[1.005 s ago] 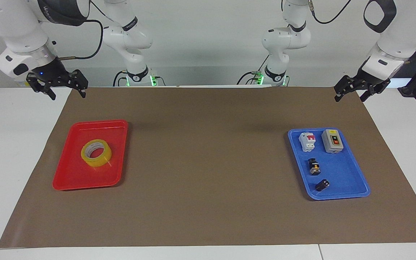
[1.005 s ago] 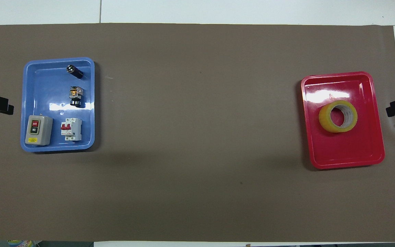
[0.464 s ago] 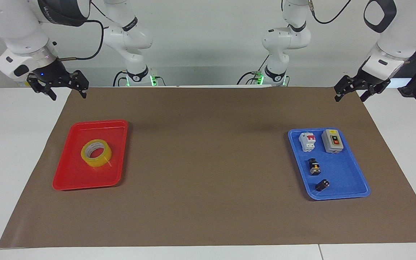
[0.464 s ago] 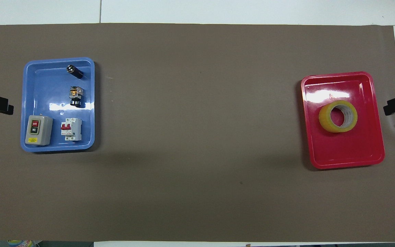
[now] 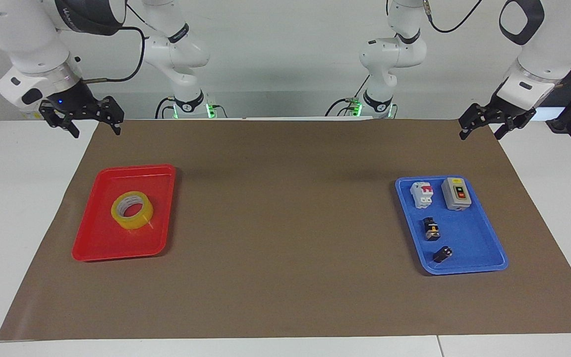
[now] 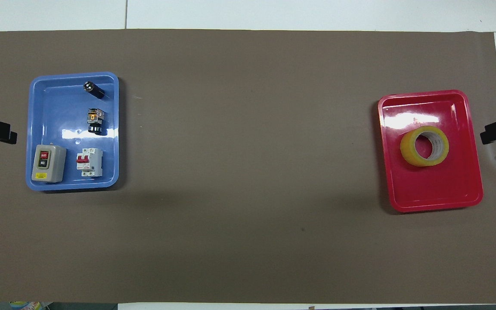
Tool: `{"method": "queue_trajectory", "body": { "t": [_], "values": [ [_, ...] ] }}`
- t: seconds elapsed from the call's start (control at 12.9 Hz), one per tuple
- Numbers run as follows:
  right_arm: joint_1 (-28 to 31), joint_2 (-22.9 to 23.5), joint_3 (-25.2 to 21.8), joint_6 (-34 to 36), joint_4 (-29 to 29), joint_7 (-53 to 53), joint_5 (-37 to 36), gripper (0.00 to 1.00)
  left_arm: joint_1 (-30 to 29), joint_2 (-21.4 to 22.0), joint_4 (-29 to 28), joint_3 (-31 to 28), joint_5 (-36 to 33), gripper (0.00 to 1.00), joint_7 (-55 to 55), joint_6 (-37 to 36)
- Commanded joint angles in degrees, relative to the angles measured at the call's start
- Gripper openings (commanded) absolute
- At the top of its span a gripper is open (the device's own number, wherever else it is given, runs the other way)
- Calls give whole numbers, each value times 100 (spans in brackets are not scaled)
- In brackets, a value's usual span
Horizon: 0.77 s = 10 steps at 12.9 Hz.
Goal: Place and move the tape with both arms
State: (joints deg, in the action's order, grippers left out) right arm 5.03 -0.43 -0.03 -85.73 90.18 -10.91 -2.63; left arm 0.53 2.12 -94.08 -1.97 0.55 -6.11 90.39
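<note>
Tape [image 5: 132, 210] is lying flat, hole up, in the middle of the red tray [image 5: 98, 238] at left of centre in the facing view; in the overhead view the same tray is sitting at the right edge. Nothing is touching the roll.

Step in hand, as judged: first reach for the tape, not yet begun in contact terms. The right arm, whose base is at upper left of the facing view, is the one at the tray's end of the table, so it looks the natural one to make the pick.

To do it well: it should come down square over the roll with fingers spread wider than the ring's wall, one finger into the hole and one outside, then close. The tray's raised rim is a hazard, and a slanted approach could push the roll against it or tilt the tray.

Pose, left to right in the facing view:
- Right gripper [image 5: 93, 122] is hanging in the air at upper left, over the corner of the brown mat [image 5: 285, 223], well apart from the tray. Fingers are spread, grasping nothing.
- Blue tray [image 5: 469, 243] at right of centre is holding a breaker, a grey switch box and two small black parts; none is involved.
- Left gripper [image 5: 481, 128] is waiting at upper right over the mat's edge. Fingers are spread, empty.
</note>
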Motion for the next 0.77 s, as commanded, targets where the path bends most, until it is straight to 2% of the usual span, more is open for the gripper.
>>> {"method": "queue_trajectory", "body": {
  "t": [0.0,0.7],
  "values": [
    [-11,43,47,4,-71,98,-36,100,0,87,-31,4,-143,100,22,-75],
    [59,87,47,-102,-132,106,-27,100,0,87,-31,3,-143,100,30,-75]
  ]
}}
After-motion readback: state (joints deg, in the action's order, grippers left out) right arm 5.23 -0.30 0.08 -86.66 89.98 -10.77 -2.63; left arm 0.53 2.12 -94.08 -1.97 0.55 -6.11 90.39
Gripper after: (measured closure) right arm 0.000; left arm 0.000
